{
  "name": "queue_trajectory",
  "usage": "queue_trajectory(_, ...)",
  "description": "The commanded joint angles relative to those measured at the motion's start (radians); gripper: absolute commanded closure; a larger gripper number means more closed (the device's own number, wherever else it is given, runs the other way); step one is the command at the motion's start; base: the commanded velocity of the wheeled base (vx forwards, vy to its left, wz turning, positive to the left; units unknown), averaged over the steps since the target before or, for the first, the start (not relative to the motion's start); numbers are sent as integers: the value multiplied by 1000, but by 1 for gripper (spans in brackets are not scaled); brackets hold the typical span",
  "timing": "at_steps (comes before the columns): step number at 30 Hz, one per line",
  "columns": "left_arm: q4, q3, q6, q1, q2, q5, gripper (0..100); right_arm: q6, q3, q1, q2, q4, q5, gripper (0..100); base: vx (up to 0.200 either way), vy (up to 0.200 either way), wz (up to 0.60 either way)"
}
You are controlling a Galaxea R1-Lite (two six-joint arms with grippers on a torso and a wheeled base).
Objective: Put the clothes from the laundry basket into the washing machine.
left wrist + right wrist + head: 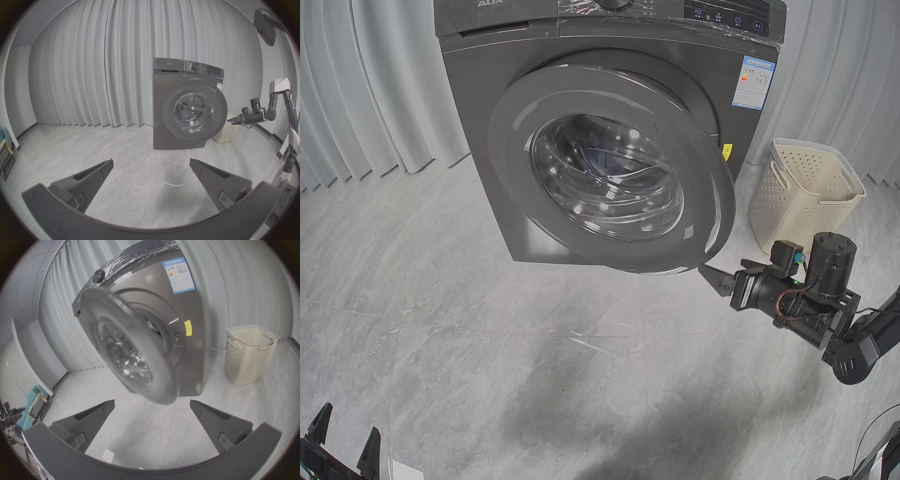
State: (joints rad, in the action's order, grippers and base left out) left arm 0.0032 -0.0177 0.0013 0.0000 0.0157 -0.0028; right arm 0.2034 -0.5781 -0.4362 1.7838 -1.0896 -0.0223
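Note:
The grey washing machine [481, 94] stands against the curtain, its round door [612, 169] swung partly out from the drum opening. Dark blue cloth [600, 159] shows through the door glass. A cream perforated laundry basket [806, 194] stands on the floor to the machine's right; its inner walls show. My right gripper [725, 275] hangs open just beside the door's lower right edge, with nothing between its fingers. From the right wrist view the door [131, 349] is just ahead of that gripper [152, 402]. My left gripper [350, 422] is open and low, far from the machine [162, 109].
Pale grey tiled floor [487, 325] stretches wide between me and the machine. White curtains [375, 94] hang behind and on both sides. The basket [250, 355] sits close to the machine's right side, near the curtain.

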Motion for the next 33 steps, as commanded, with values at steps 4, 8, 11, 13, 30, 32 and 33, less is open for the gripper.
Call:
queue_trajectory(4, 0, 16, 0, 0, -13, -3, 0, 5, 60, -171, -4, -72, 22, 0, 0, 0, 0)
queue_trajectory(8, 0, 16, -1, 0, -13, 0, 0, 4, -2, -165, 3, -105, 12, 0, 0, 0, 0)
queue_trajectory(11, 0, 16, -10, 0, -13, 0, 0, 4, -46, -157, -3, -98, 9, 0, 133, 0, 0)
queue_trajectory(13, 0, 16, -14, 0, -13, 0, 0, 4, -57, -154, -6, -95, 9, 0, 200, 0, 0)
queue_trajectory(30, 0, 16, -14, -2, -13, -2, 0, 7, -78, -107, -4, -110, 7, 0, 59, 0, 0)
queue_trajectory(32, 0, 16, -14, 0, -13, -2, 0, 7, -72, -119, -6, -110, 5, 0, 0, 0, 0)
queue_trajectory(33, 0, 16, -14, 0, -13, -2, 0, 5, -72, -130, -6, -110, 5, 0, 0, 0, 0)
